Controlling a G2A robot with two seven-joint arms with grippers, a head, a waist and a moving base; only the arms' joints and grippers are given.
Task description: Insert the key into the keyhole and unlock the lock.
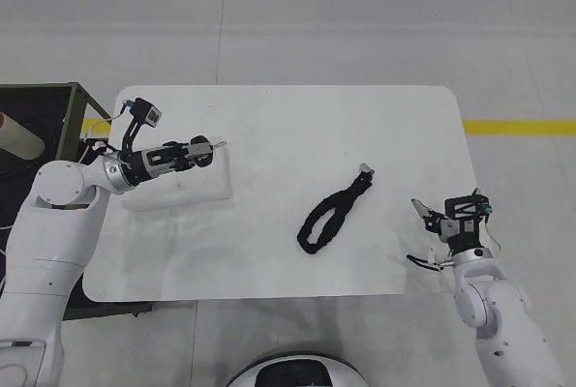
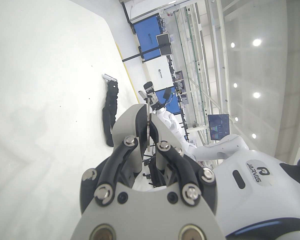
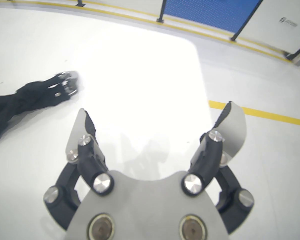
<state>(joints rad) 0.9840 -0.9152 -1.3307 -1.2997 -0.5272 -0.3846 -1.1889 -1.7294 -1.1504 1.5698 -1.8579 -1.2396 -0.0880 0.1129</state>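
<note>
Leftward, left fingers (image 2: 127,124) clamped on key (image 2: 148,129); right fingers (image 3: 236,121) apart by table (image 1: 404,126) edge.

Key (image 1: 217,145) clamped in the left gripper (image 1: 202,150); lock (image 1: 328,218) lying on the table (image 1: 288,116).
The key is a thin silvery blade, pinched between the closed fingers and sticking out past their tips, held over the table's left part. The lock is a black fabric-sleeved loop lying flat near the table's middle, pressed into a long narrow shape. Its silver metal head (image 1: 365,172) sits at the far end, well apart from the key.
</note>
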